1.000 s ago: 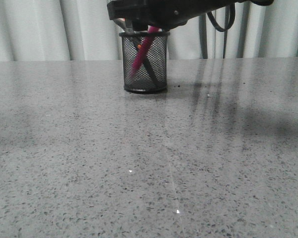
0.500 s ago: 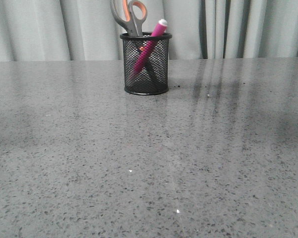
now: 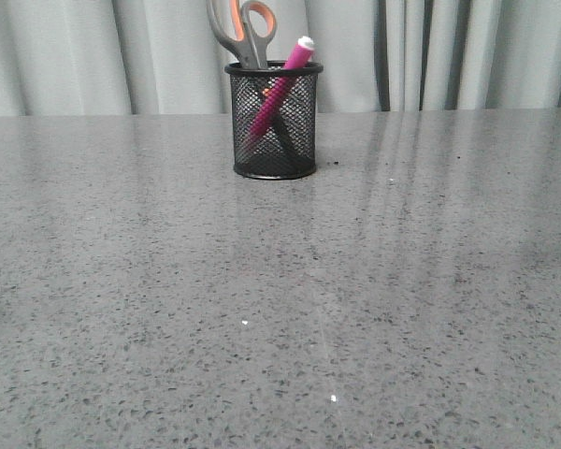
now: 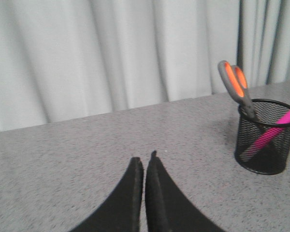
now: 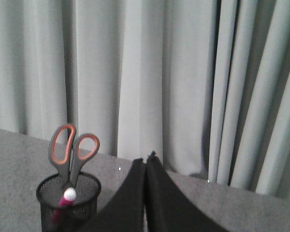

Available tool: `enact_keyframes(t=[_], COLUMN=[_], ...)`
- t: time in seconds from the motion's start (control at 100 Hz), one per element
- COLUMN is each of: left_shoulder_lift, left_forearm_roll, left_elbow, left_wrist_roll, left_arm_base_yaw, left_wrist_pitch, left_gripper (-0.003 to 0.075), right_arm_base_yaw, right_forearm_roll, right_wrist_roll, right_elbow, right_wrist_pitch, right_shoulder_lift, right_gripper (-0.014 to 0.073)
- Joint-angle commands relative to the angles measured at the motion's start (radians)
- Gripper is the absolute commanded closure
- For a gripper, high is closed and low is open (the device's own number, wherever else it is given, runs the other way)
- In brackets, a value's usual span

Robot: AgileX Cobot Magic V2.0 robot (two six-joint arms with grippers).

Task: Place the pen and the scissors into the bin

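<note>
The black mesh bin (image 3: 274,122) stands at the back middle of the table. The scissors (image 3: 244,30) stand in it, handles up. The pink pen (image 3: 282,82) leans inside it, its white tip above the rim. The bin (image 4: 266,137), the scissors (image 4: 236,86) and the pen (image 4: 273,131) also show in the left wrist view, and the bin (image 5: 67,198), the scissors (image 5: 70,155) and the pen's tip (image 5: 69,195) in the right wrist view. My left gripper (image 4: 144,158) is shut and empty, away from the bin. My right gripper (image 5: 145,157) is shut and empty, away from the bin. Neither arm shows in the front view.
Pale grey curtains (image 3: 449,51) hang behind the table's far edge. The speckled grey tabletop (image 3: 280,299) stretches from the bin toward the front.
The dark arm that hung over the bin a second ago has left the front view. The scissors' handles and the pen's tip, hidden before, now show above the rim.
</note>
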Motion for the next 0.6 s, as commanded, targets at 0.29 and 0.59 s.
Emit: enact_keyframes(t=[0.29, 0.59], left_shoulder_lift=[-0.411, -0.521], left_forearm_roll=[-0.159, -0.159], left_elbow=[0.259, 0.314], left_wrist_roll=[0.01, 0.01], left_arm_base_yaw=[0.002, 0.002], left_wrist_pitch=[-0.094, -0.118], left_gripper=[0.0739, 0.0739], right_arm_base_yaw=[-0.007, -0.007], right_forearm_roll=[0.122, 0.126], right_wrist_roll=[-0.011, -0.011], right_elbow=[0.365, 0.433], right_wrist_pitch=[-0.062, -0.032], right_shoulder_lift=[-0.445, -0.539], right_gripper=[0.0659, 0.0659])
